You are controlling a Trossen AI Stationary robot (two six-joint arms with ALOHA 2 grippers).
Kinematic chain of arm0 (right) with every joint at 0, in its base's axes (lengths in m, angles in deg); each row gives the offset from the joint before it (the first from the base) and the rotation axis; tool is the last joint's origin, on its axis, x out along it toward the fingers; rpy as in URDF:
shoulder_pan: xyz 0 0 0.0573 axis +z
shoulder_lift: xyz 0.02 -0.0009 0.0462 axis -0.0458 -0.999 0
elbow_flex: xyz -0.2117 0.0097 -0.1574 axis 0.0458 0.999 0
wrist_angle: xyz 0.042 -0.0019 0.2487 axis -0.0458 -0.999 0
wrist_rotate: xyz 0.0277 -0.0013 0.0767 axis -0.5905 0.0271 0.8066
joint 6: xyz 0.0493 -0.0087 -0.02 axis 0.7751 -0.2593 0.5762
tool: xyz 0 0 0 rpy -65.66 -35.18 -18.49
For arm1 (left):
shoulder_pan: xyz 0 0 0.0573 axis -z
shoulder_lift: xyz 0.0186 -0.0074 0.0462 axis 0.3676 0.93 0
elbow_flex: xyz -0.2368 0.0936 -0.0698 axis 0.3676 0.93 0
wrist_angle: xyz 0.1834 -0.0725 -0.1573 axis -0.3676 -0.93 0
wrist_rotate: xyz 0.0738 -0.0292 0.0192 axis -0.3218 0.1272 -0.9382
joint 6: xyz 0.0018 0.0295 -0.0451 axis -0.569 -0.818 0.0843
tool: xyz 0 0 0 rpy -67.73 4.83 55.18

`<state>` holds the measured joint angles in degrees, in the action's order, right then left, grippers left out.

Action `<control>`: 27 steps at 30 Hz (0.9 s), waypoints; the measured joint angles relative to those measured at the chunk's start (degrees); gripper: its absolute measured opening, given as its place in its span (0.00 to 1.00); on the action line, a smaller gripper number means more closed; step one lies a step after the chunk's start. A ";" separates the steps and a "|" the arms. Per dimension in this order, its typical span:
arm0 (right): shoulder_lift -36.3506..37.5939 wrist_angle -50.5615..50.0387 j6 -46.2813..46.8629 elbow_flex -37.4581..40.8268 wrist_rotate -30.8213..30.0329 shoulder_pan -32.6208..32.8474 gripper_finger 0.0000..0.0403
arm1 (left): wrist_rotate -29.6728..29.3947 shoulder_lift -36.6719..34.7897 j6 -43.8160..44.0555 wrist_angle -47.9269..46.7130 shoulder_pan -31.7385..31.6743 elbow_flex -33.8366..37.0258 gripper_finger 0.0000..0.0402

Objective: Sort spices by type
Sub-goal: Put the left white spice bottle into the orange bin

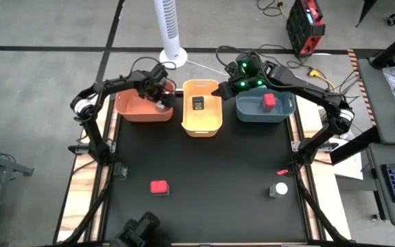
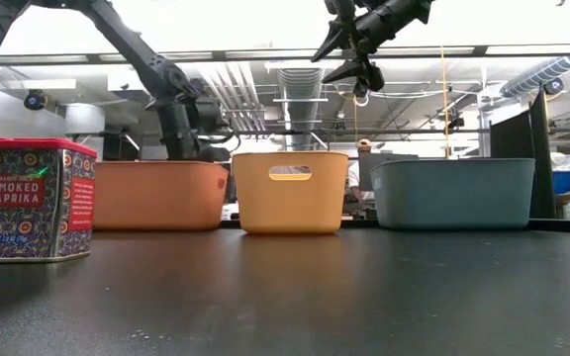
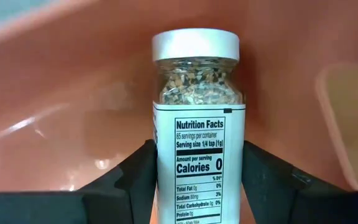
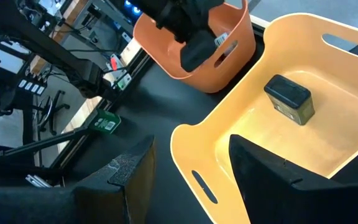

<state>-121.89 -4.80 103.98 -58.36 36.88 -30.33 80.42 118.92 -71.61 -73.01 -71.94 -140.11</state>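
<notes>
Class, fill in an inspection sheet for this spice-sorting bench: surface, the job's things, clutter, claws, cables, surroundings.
Surface: black tabletop, three bins along the far edge.
Job's things: clear white-capped jar in the orange bin; black tin in the yellow bin; red box in the blue-grey bin; red paprika tin and a second white-capped jar on the near tabletop. The sixth spice, a green tin, is at the left edge of the tabletop.
Clutter: thin red stick.
Claws: left claw inside the orange bin, fingers either side of the jar; right claw open, empty, above the yellow bin.
Cables: loose cables on the floor behind the bins.
Surroundings: tower fan, red case.
</notes>
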 joint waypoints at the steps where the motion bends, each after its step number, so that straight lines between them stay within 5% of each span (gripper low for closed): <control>1: 0.00 -0.01 0.00 0.00 -0.01 0.00 0.48 | -0.28 -0.10 -0.54 -1.05 -0.02 -1.17 0.44; 15: 0.00 1.44 -4.46 0.00 0.05 0.02 0.48 | 2.26 -5.35 -13.76 -18.89 -0.15 -20.27 0.44; 18: 0.00 6.52 -8.67 0.00 0.12 0.07 0.48 | 11.70 -11.36 -18.05 -12.09 -0.16 -20.27 0.44; 23: 0.00 20.01 -18.48 0.07 0.52 1.56 0.49 | 44.87 -23.46 -19.23 14.57 1.41 -13.63 0.44; 27: -0.03 28.39 -22.80 -0.19 0.60 3.67 0.49 | 44.83 -30.99 -12.68 34.10 4.97 -7.21 0.44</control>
<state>-121.92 23.59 81.18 -58.54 37.48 -26.66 125.25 87.93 -84.29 -38.91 -66.97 -147.32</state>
